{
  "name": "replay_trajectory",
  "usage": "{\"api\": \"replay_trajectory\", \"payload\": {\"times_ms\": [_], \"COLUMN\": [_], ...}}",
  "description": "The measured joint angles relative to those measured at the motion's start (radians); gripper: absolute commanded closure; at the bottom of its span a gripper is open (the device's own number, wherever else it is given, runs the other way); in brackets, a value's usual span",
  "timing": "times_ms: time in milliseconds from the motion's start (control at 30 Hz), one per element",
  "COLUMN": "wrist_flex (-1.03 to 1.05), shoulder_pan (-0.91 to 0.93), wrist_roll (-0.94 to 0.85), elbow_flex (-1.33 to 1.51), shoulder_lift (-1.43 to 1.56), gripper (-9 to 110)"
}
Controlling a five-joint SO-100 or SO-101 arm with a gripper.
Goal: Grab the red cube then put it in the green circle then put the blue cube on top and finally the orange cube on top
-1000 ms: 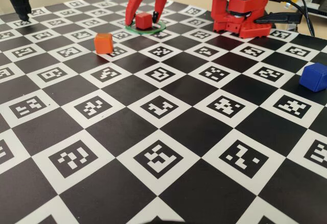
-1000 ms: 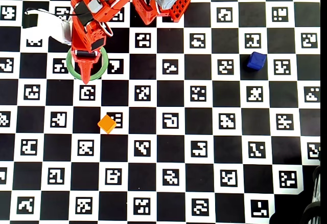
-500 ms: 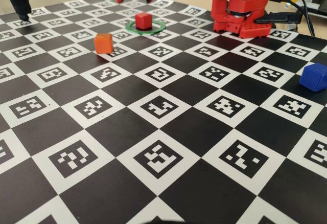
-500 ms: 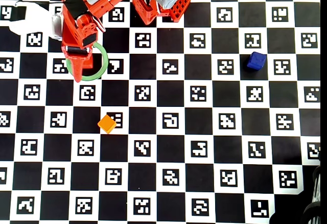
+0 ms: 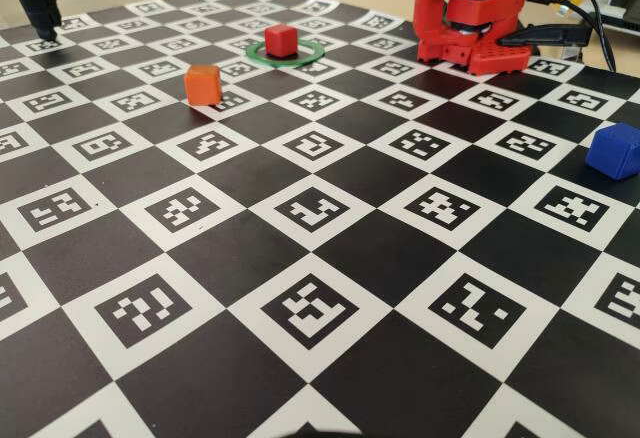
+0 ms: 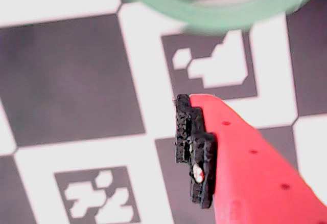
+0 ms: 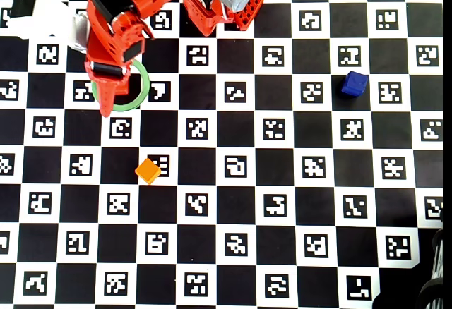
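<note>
Red cube [image 5: 281, 39] sat inside the green circle [image 5: 312, 52]. My gripper [image 7: 106, 104] hung above the ring's edge; I could not tell its jaw state. Orange cube [image 7: 147, 171] and blue cube [image 7: 354, 83] lay apart on the board.

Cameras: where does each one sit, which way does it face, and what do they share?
Fixed view: low at the board's near edge, facing the arm's base; gripper out of frame.
Wrist view: on the gripper, looking down at the board; one finger shows.
Overhead view: straight down; arm and gripper cover the red cube.
Shared: the green circle shows in all three.
</note>
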Motion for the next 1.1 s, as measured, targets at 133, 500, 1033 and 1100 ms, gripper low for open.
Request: {"api": "replay_trajectory", "payload": {"times_ms": [133, 500, 1033, 1100], "wrist_flex": [0.069, 0.137, 0.11, 0.08], "shoulder_pan": [-0.091, -0.407, -0.992, -1.057], "wrist_roll": [0.13, 0.489, 0.966, 1.009], "elbow_flex": [-0.037, -0.041, -0.026, 0.014], "shoulder_lift": [0.0, 0.106, 0.192, 0.179], "gripper": [58, 58, 59, 59]}}
